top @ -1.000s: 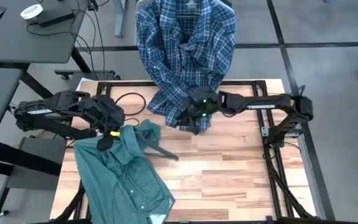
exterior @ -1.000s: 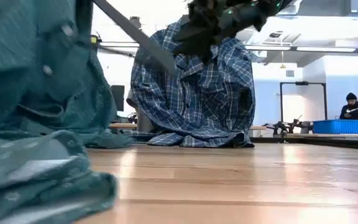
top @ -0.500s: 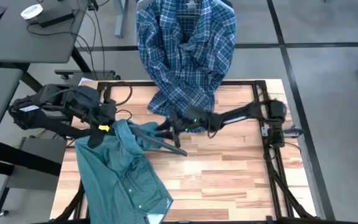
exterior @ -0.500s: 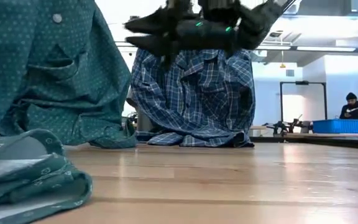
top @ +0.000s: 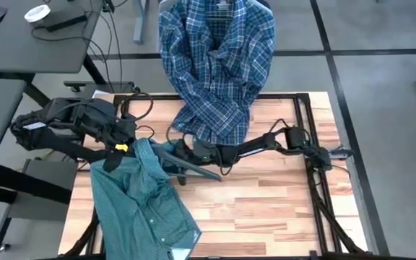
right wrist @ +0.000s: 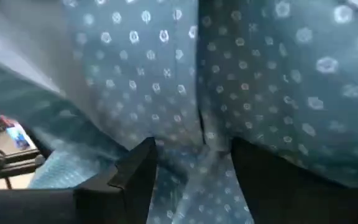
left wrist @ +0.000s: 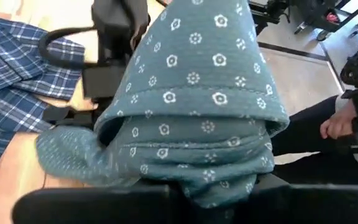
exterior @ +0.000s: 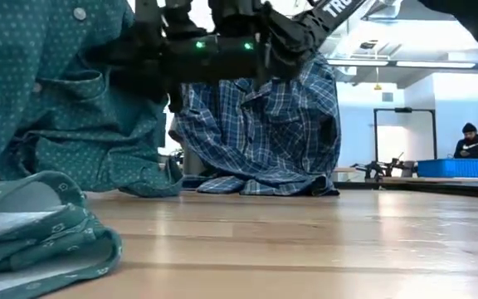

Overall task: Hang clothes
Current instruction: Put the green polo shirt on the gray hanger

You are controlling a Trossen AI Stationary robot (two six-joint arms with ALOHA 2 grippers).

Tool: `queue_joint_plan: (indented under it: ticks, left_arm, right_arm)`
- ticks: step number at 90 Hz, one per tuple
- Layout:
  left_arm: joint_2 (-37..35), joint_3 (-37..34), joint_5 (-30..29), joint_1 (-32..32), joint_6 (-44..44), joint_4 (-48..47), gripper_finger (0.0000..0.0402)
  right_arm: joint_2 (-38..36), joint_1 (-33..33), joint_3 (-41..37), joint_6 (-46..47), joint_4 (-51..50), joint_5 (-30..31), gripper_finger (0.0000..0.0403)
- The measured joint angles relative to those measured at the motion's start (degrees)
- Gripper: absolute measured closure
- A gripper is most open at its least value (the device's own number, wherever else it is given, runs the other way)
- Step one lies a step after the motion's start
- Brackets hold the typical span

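Right gripper has reached further left since the earlier frame, now at the green shirt's raised collar. Its fingers stand apart with teal cloth between them; contact probably, can't confirm. Left gripper is clamped on the green shirt's top, holding it up off the table. Rest of shirt lies near-left. Plaid shirt hangs at far edge, hem on the wood.

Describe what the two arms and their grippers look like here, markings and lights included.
Both arms are dark, jointed and slim. The left gripper carries a small yellow mark; the right gripper has green lights behind it and white lettering on the arm. The right fingers are dark, flat blades.
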Motion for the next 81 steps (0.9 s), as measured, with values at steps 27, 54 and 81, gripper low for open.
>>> queue_joint_plan:
  ticks: [27, 54, 81]
  left_arm:
    - [0.0, 0.0, 0.2, 0.0, -0.5, 0.2, 0.0376]
    - [0.0, 0.0, 0.2, 0.0, -0.6, 0.8, 0.0376]
    - [-0.2, 0.0, 0.4, -0.1, -0.8, -0.2, 0.0376]
  right_arm:
    - [-2.1, -2.0, 0.8, -0.5, 3.9, 0.2, 0.0193]
    - [-2.0, -2.0, 2.0, -0.5, 6.2, 0.1, 0.0202]
    - [-6.9, -3.0, 2.3, 2.4, -3.1, -8.2, 0.0210]
